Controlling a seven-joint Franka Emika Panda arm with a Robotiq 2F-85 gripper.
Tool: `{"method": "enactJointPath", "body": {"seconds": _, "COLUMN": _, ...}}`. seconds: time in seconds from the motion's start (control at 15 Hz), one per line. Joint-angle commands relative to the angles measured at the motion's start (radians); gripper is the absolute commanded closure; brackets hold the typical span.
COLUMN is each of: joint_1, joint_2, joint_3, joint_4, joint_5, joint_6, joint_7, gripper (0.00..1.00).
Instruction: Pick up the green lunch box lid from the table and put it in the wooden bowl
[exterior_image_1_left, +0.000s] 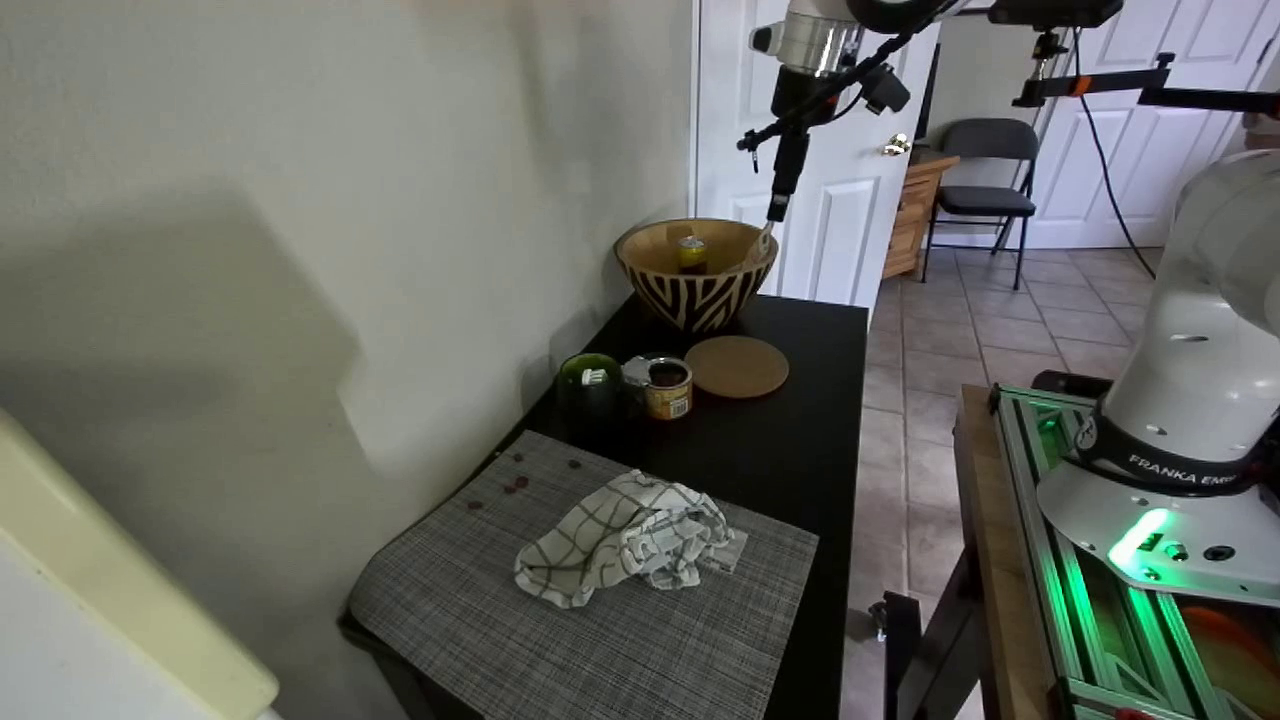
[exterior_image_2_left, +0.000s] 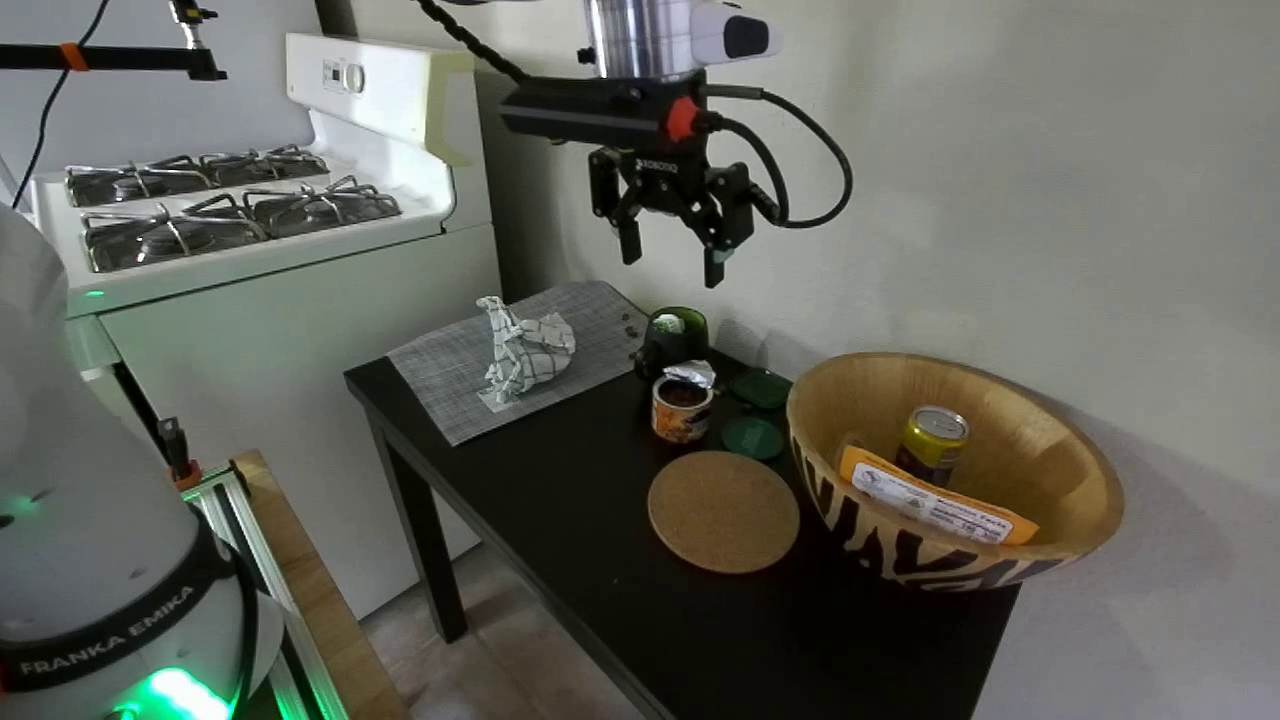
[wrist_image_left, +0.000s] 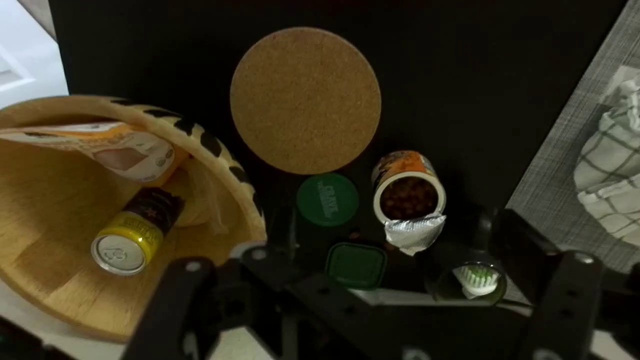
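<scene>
- I'd call this early: the green lunch box lid (wrist_image_left: 356, 265) lies on the table (exterior_image_2_left: 820, 650), not yet picked up.
- I take the rounded-square piece as my target; a round green lid (wrist_image_left: 327, 199) lies just beside it, so I could confuse them.
- The wooden bowl (exterior_image_2_left: 1045, 455) holds a yellow-and-dark can (wrist_image_left: 137, 230) and an orange packet (exterior_image_2_left: 930, 500); I see no lid in it.
- Left for me: descend, grip, lift, carry over the rim, let go.
- My gripper (exterior_image_2_left: 672, 258) hangs well above the table, fingers (exterior_image_2_left: 714, 268) spread wide with nothing between them.
- In the wrist view my target lies below the gripper, showing between the fingers but nearer the bowl-side one; I think a slight shift toward the bowl should precede the descent.
- The opened tin (wrist_image_left: 402, 162) stands near, so a finger could catch it.
</scene>
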Motion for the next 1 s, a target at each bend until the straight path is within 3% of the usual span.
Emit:
{"method": "enactJointPath", "body": {"seconds": 0.0, "joint_1": -0.004, "joint_2": 0.2, "joint_3": 0.012, "joint_4": 0.12, "joint_5": 0.037, "joint_6": 0.106, "joint_7": 0.065, "gripper": 0.0}}
{"method": "enactJointPath", "body": {"seconds": 0.27, "joint_1": -0.009, "joint_2": 0.398, "joint_3": 0.029, "joint_4": 0.233, "joint_5": 0.131, "joint_6": 0.201, "joint_7": 0.184, "gripper": 0.0}}
{"method": "enactJointPath", "body": {"seconds": 0.33, "joint_1": -0.007, "joint_2": 0.414, "joint_3": 0.031, "joint_4": 0.253, "joint_5": 0.174, "joint_6": 0.176, "joint_7": 0.167, "gripper": 0.0}}
{"method": "enactJointPath", "body": {"seconds": 0.4, "joint_1": -0.022, "joint_2": 0.34, "joint_3": 0.039, "joint_4": 0.189, "joint_5": 0.11, "joint_6": 0.189, "joint_7": 0.149, "gripper": 0.0}}
{"method": "enactJointPath", "body": {"seconds": 0.8, "joint_1": -0.025, "joint_2": 0.418, "joint_3": 0.048, "joint_4": 0.252, "joint_5": 0.15, "joint_6": 0.19, "joint_7": 0.161, "gripper": 0.0}}
{"method": "enactJointPath", "body": {"seconds": 0.93, "joint_1": -0.018, "joint_2": 0.493, "joint_3": 0.063, "joint_4": 0.268, "joint_5": 0.139, "joint_6": 0.288, "joint_7": 0.193, "gripper": 0.0}}
